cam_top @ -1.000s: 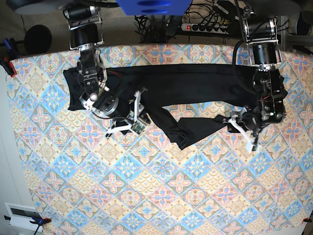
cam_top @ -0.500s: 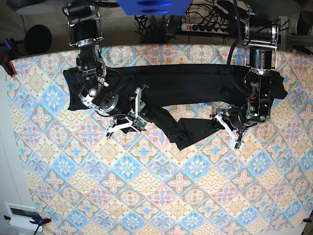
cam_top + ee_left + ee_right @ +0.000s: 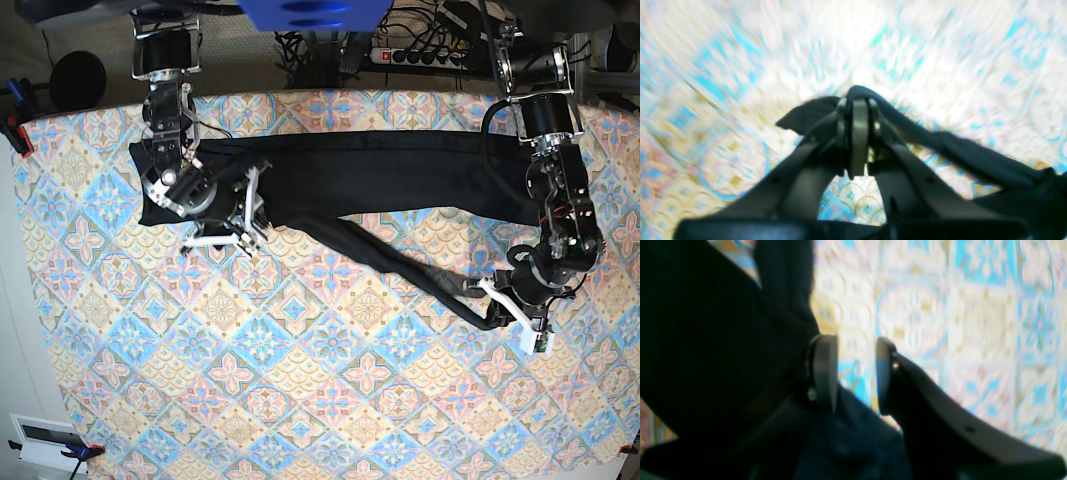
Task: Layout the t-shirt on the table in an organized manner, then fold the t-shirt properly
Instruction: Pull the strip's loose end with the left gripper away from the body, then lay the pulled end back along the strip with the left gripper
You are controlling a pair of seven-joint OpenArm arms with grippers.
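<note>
Your left pincer [image 3: 497,305] is clamped on a thin edge of the shirt [image 3: 390,170]; in the left wrist view the fabric [image 3: 940,140] pokes out past the closed tips and trails off to the pincer's right as a taut rope. The right pincer [image 3: 232,222] has its jaws parted with black cloth against its left finger [image 3: 823,370] and running across between them, below the tips, to the right finger.

The shirt body sits as a long band along the table's [image 3: 330,400] far edge, with one strand running diagonally from beside the right pincer down to the left one.

To do this step well:
- Pull slow and low, so the thin cloth doesn't slip the pinch.
- Draw the strand away from the band until it opens flat, not roped.
- Consider pinning the band with the right pincer so the whole shirt doesn't drag.

Hard to tell:
- Both wrist views are motion-blurred.
- Whether the strand is sleeve or hem: can't say.
- How much fabric sits in the pinch is hidden by the fingers.
</note>
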